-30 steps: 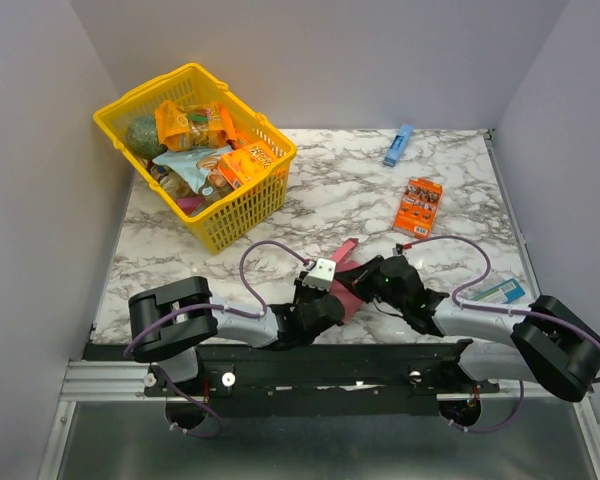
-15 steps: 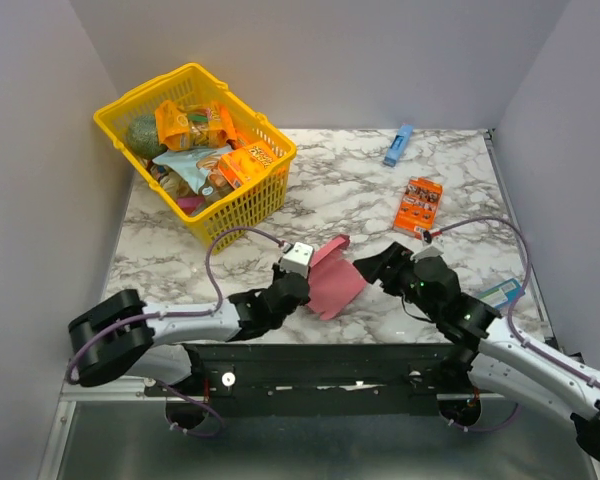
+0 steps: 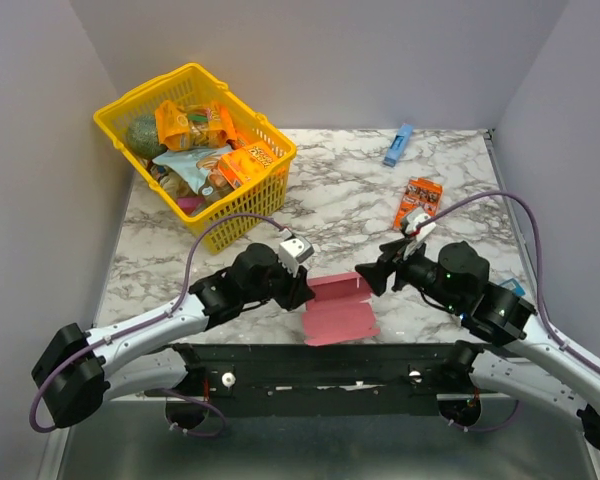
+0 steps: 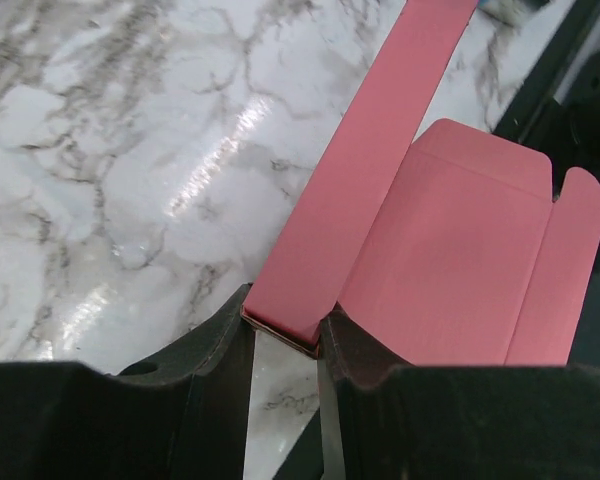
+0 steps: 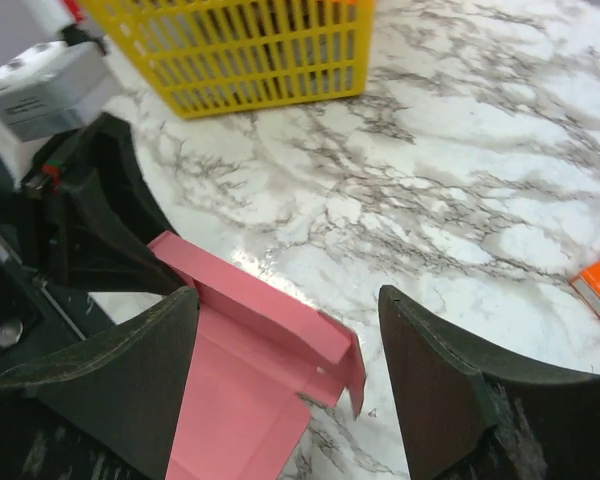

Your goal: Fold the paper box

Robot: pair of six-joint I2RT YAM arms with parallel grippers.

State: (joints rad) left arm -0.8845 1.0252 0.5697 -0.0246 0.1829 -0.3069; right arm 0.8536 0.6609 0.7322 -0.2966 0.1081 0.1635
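At the far left of the marble table (image 3: pixel 340 190), a yellow basket (image 3: pixel 242 215) is sitting, filled with snack packets. The left arm is reaching in from the near left corner toward the middle. The left gripper (image 3: pixel 298 287) is pinching the left end of the paper box (image 3: pixel 338 318). In the left wrist view its fingers (image 4: pixel 220 350) are clamping the short end of a long pink flap, with the card's edge caught between them.

The paper box is being held up off the table as a partly folded pink sheet near the front edge, in the middle, between the two grippers. Its long flap is standing up along the far side, and smaller flaps are showing at the right end. The sheet's held end is lifted off the table.

Just right of the box, the right gripper (image 3: pixel 375 268) is hanging with its jaws spread wide and holding nothing. In the right wrist view its fingers (image 5: pixel 150 360) are standing far apart above the box's right end, not touching it. Farther right and back, an orange box (image 3: pixel 418 203) is lying on the table. A slim blue box (image 3: pixel 398 145) is lying near the rear edge.
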